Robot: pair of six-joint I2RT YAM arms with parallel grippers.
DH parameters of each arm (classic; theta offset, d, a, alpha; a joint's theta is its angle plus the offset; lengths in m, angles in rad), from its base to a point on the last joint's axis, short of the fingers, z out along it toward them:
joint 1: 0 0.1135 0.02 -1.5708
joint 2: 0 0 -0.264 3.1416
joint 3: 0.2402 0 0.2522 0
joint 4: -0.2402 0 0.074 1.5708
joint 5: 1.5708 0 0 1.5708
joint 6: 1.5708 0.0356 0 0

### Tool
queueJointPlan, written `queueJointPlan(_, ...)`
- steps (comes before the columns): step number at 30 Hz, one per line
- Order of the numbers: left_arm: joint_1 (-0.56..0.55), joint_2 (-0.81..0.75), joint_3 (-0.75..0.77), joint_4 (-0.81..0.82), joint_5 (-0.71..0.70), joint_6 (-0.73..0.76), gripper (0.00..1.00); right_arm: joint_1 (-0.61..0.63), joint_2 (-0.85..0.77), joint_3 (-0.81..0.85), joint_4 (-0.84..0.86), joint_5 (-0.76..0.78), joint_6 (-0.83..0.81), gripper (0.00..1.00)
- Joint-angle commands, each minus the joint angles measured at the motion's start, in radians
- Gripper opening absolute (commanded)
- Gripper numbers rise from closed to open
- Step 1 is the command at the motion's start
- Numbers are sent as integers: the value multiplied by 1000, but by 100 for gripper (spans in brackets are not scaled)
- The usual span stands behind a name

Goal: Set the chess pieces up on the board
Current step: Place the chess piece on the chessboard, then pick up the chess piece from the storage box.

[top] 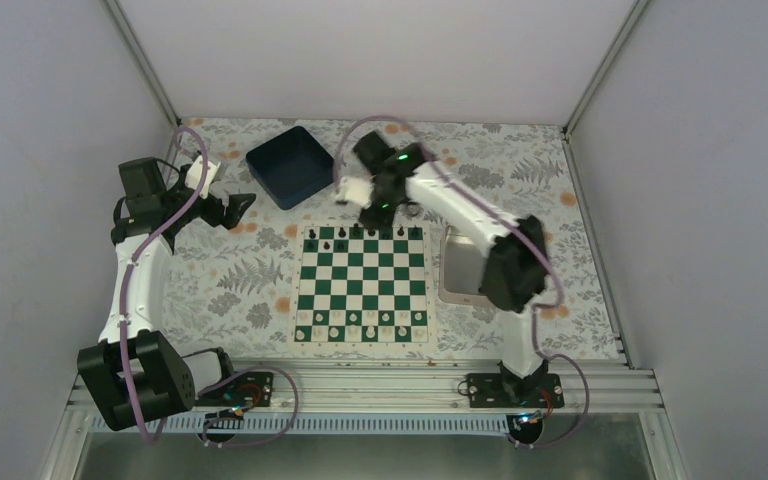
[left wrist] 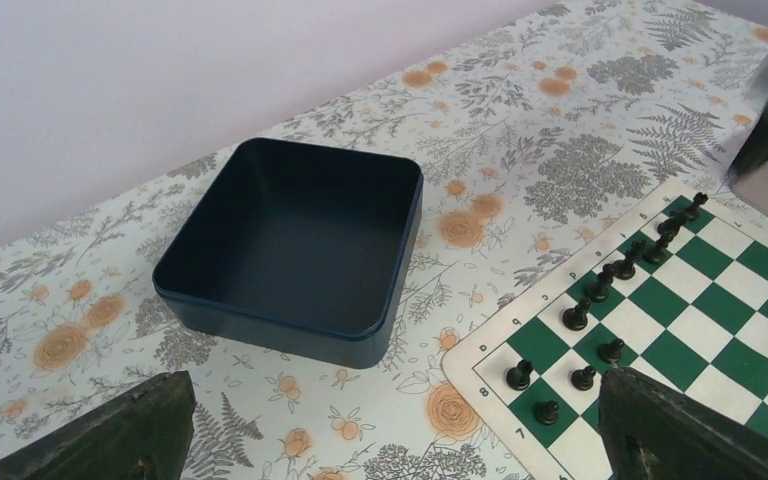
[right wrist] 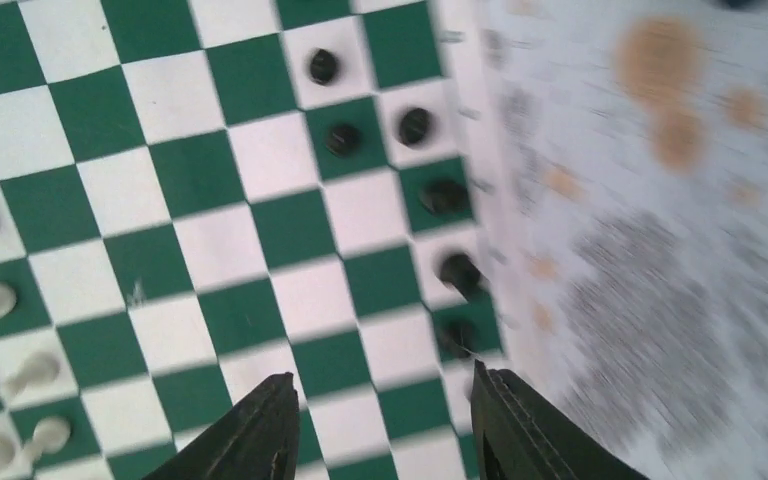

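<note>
Floral-print tabletop inside a white-walled enclosure. Right gripper (right wrist: 380,385): over the far edge of the board (top: 362,275), fingers apart, nothing between them, only squares showing through the gap; the view is blurred. Black pieces (right wrist: 415,125): standing directly beneath and just ahead of this gripper, the closest one beside its right fingertip; the line runs along the far rank, left to right, with a few more on the second rank at the left end. White pieces (top: 360,320): on the two near ranks, well apart from both grippers. Tray (top: 457,270): just right of the board, partly under the right arm, contents cannot be told. Left gripper (left wrist: 392,400): fingers at their widest, holding nothing, off the board's far-left corner and facing the bin (left wrist: 270,320). Bin: dark blue, beyond that corner, no pieces visible inside. Judgement: the right arm is much nearer the black ranks; most second-rank squares are unfilled, so setup looks partly done.
</note>
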Motion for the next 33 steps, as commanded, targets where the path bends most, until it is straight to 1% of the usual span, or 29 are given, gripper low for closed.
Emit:
queueJointPlan(1, 7, -14, 17, 1, 35, 20, 100, -156, -233, -152, -10, 8, 14, 47)
queueJointPlan(3, 8, -18, 15, 1, 34, 21, 100, -244, -345, -269, 7, -6, 1, 50)
queueJointPlan(6, 8, -20, 15, 5, 34, 18, 100, -396, -475, -458, 72, -9, -25, 51)
queueJointPlan(8, 8, -16, 17, 5, 37, 18, 100, -476, -526, -557, 107, -10, -36, 51)
queueJointPlan(12, 8, -10, 18, 1, 45, 20, 100, -569, -576, -723, 220, 33, -37, 51)
queueJointPlan(17, 8, -13, 20, -3, 50, 22, 100, -631, -557, -870, 353, 81, -29, 51)
queueJointPlan(24, 8, -14, 23, -8, 60, 25, 100, -708, -476, -898, 432, 61, -38, 48)
queueJointPlan(28, 8, -15, 21, -9, 64, 27, 100, -730, -453, -897, 440, 49, -53, 47)
queueJointPlan(33, 8, -9, 22, -9, 65, 29, 100, -737, -448, -888, 434, 18, -67, 44)
